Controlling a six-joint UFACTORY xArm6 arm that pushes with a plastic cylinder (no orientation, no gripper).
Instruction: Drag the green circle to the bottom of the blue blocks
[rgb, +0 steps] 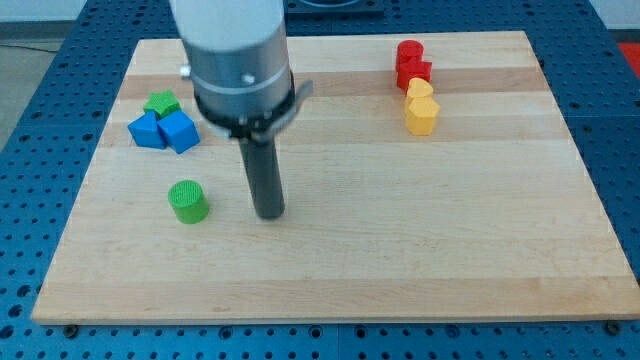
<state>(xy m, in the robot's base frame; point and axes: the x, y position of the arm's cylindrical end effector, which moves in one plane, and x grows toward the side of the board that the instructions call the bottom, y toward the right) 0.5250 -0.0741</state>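
Note:
The green circle (188, 200) is a short green cylinder on the wooden board, at the view's lower left. Two blue blocks (165, 130) sit touching each other above it, near the board's left edge, with a green star-shaped block (161, 103) just above them. My tip (270, 213) rests on the board to the right of the green circle, with a clear gap between them. The tip is below and to the right of the blue blocks.
Two red blocks (411, 63) and two yellow blocks (421, 107) stand in a column at the view's upper right. The wooden board (400, 250) lies on a blue perforated table. The arm's grey body (237, 60) hides part of the board's top.

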